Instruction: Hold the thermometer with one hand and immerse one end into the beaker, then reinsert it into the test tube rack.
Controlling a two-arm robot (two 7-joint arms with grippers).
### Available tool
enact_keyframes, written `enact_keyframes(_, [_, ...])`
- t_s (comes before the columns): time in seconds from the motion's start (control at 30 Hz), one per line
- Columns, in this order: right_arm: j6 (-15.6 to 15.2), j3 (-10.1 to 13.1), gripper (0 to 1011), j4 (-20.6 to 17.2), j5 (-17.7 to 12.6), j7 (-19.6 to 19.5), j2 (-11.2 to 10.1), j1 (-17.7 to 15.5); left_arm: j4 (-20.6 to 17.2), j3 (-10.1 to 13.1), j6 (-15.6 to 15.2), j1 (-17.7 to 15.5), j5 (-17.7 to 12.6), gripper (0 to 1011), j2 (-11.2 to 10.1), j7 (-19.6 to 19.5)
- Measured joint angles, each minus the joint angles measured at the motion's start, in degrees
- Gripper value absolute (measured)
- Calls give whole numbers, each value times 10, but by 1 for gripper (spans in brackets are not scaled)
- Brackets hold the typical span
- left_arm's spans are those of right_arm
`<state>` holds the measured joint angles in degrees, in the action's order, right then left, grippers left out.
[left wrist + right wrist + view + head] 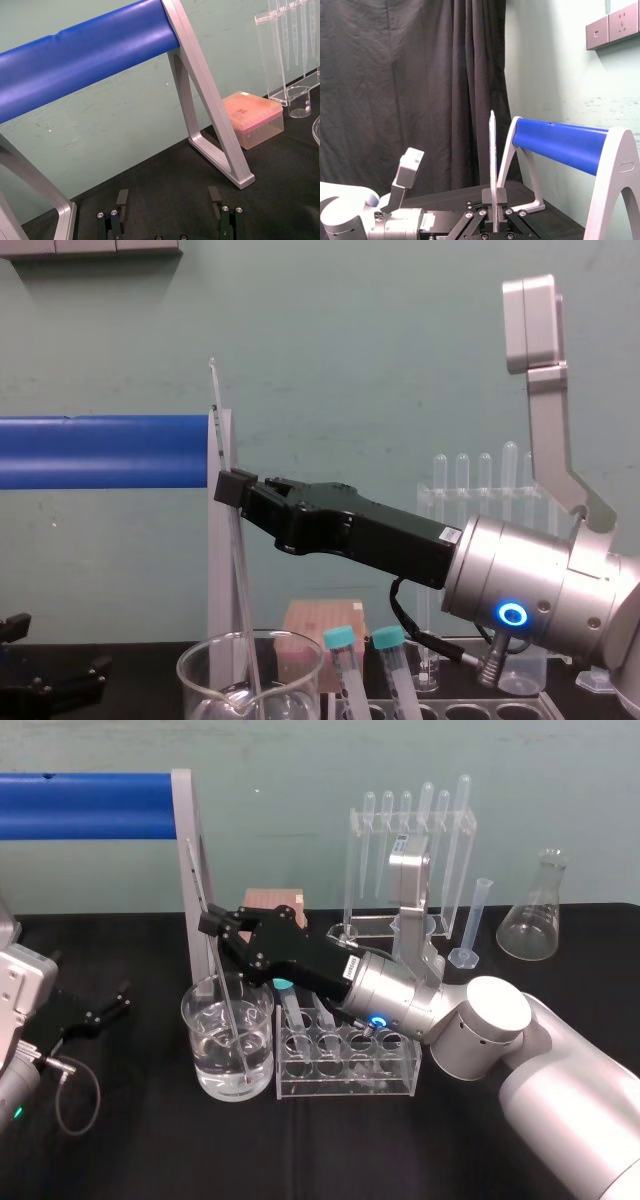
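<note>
We dip the thermometer: our right black two-finger gripper (213, 921) is clenched on the long thin clear glass thermometer (231, 1012)
It leans, lower end in the water of the wide clear glass beaker (200, 1055), just beside the pale translucent test tube rack (345, 1072); our left gripper (124, 997) rests with fingers parted

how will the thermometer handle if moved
Probably stiff but brittle: the thermometer is a long thin glass rod. Pinched above the beaker by the right gripper, smooth glass might slip or pivot. Its tip sits inside, so sideways moves risk a knock. Left gripper parked at left.
</note>
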<state>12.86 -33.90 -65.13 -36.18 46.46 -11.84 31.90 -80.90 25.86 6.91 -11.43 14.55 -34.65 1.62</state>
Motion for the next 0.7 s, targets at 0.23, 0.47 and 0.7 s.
enact_keyframes(0.23, [0, 0, 52, 1, 0, 1, 0, 1, 0, 0, 0, 0, 0, 1008, 0, 0])
enact_keyframes(0.47, [0, 0, 52, 2, 0, 2, 0, 2, 0, 0, 0, 0, 0, 1008, 0, 0])
enact_keyframes(0.7, [0, 0, 52, 1, 0, 2, 0, 1, 0, 0, 0, 0, 0, 1008, 0, 0])
